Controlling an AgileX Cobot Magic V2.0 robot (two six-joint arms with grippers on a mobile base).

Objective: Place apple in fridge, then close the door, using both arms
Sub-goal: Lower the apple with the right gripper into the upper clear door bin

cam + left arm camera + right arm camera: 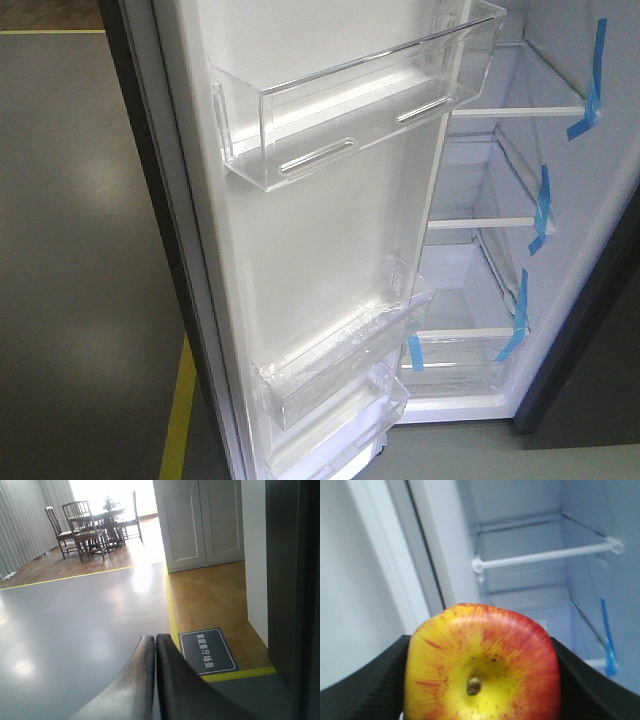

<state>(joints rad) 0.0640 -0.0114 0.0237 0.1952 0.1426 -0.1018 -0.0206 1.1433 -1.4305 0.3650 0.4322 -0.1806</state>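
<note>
The fridge (520, 290) stands open, its white lining and white shelves (515, 112) marked with blue tape strips. The door (330, 250) swings out to the left, its white inner face carrying clear plastic bins (360, 100). My right gripper (482, 665) is shut on the red and yellow apple (482, 665), stem end toward the camera, held in front of the open fridge (530, 565) below a white shelf bar (545, 556). My left gripper (155, 645) is shut and empty, pointing over the grey floor, with the dark fridge side (292, 580) at the right. Neither arm shows in the front view.
A yellow floor line (172, 610) and a dark floor sign (207, 651) lie ahead of the left gripper. White cabinets (200, 522) stand behind them. A table with chairs (92, 525) is far back on wooden floor. Lower door bins (340, 370) jut out near the fridge's bottom.
</note>
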